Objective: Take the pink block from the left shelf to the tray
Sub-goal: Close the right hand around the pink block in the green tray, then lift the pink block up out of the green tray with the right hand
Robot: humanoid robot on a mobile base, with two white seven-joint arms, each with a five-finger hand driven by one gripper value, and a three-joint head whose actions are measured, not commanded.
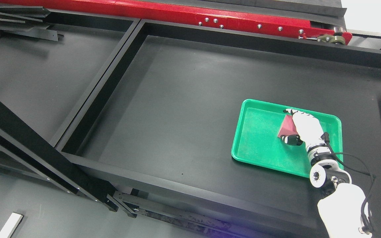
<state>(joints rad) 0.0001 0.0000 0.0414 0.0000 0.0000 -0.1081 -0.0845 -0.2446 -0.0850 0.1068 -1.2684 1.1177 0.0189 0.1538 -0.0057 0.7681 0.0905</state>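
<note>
Placement step. The right hand [304, 127] grips the pink block [287, 127] between curled fingers and thumb, holding it over the green tray [260, 145], which rests on the black shelf [177, 115]; contact with the tray floor cannot be told. Next: lower, loosen the fingers, withdraw upward.

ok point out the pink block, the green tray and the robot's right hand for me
pink block [287, 126], head view, on its exposed face left of the hand.
green tray [260, 138], head view, on its bare floor.
right hand [304, 127], head view, on the back of the hand.
</note>
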